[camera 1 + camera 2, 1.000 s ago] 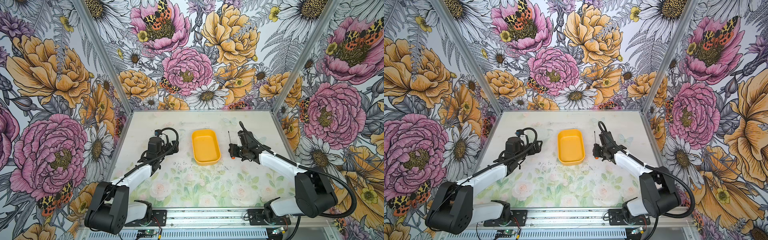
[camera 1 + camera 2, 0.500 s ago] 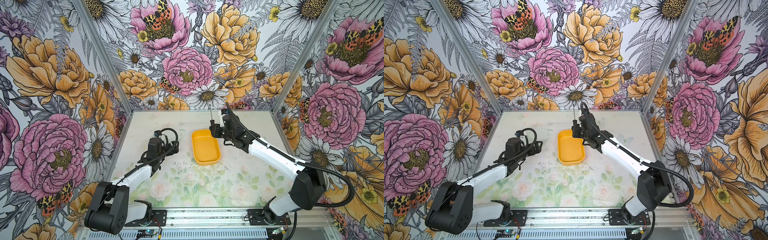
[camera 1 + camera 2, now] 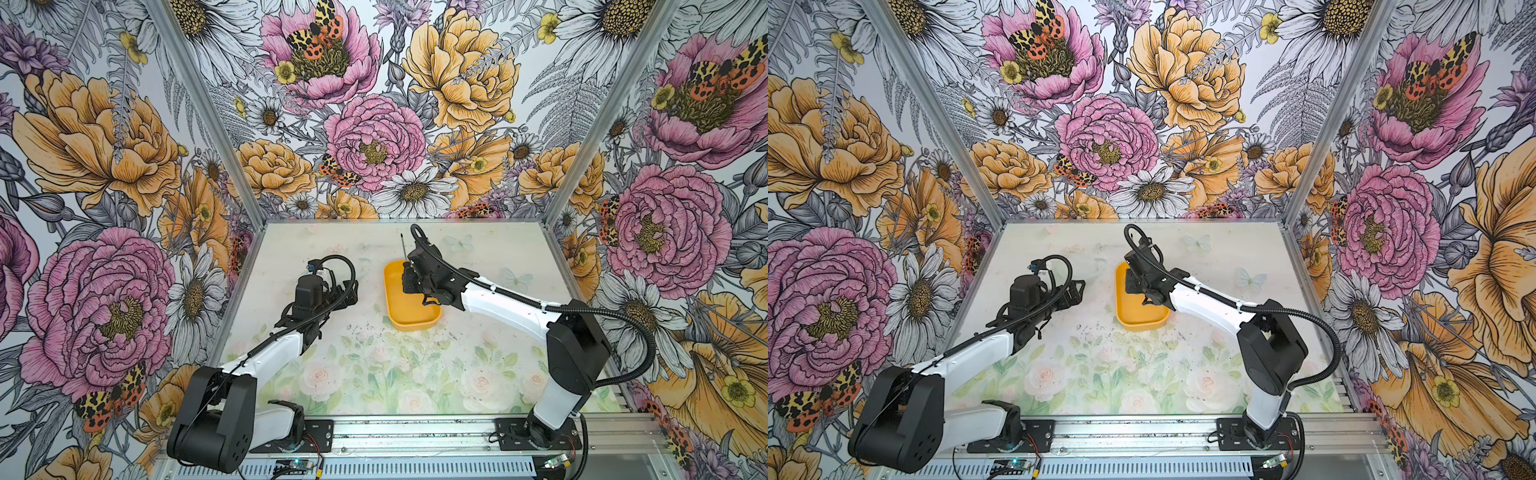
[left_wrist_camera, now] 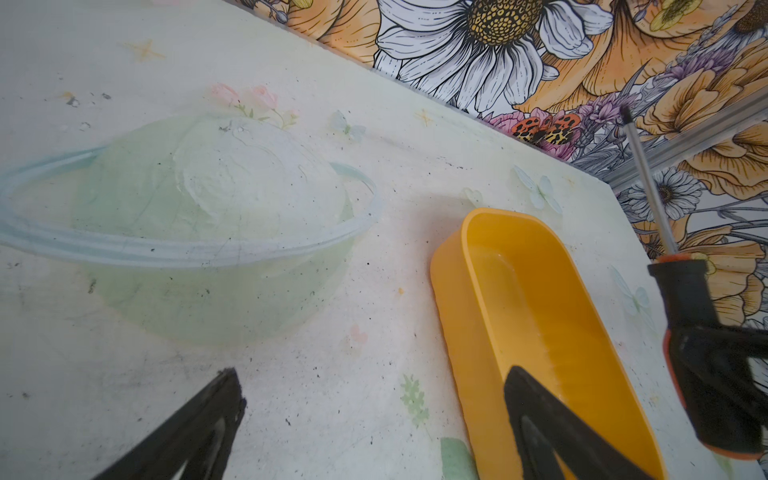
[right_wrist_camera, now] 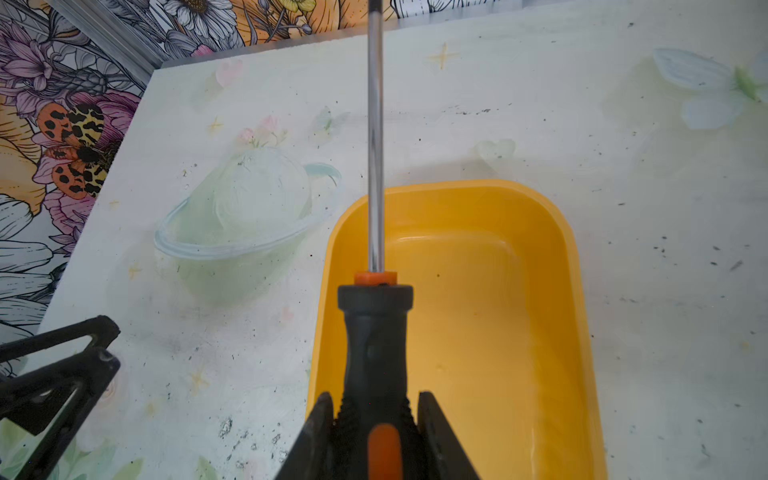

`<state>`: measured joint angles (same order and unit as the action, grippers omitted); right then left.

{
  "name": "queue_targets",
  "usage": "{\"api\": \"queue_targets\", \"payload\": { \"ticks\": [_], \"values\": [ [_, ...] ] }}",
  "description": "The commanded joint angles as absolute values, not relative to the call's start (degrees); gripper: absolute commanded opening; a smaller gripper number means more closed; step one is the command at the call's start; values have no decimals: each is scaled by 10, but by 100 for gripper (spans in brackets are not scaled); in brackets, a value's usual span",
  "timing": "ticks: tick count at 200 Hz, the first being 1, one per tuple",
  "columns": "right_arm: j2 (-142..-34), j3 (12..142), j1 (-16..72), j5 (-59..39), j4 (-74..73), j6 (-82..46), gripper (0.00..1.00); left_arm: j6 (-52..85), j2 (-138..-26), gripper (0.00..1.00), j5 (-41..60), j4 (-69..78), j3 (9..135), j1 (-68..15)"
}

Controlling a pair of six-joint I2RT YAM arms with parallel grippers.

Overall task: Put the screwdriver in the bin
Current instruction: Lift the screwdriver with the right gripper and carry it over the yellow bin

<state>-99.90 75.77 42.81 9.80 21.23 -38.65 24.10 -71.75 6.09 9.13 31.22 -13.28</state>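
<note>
The right arm [image 3: 503, 305] bends at its elbow and reaches toward the middle, wrist over the far end of the yellow-orange bin [image 3: 409, 320]. The right gripper [image 5: 374, 415] is clamped on the black handle of the screwdriver [image 5: 376, 332], held above the bin, shaft pointing past the rim toward the back wall. The left arm [image 3: 270, 353] stretches low beside the bin; the left gripper [image 4: 374, 374] has its jaws spread wide, holding nothing
</note>
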Motion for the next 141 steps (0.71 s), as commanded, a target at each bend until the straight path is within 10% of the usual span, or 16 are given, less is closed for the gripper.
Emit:
{"api": "queue_targets", "payload": {
  "ticks": [1,141],
  "values": [
    [-1010,744,434,115,220,-414,0,248,-714,99,68,104,305,-138],
    [-1089,755,432,85,274,-439,0,254,-719,99,67,104,302,-141]
  ]
}}
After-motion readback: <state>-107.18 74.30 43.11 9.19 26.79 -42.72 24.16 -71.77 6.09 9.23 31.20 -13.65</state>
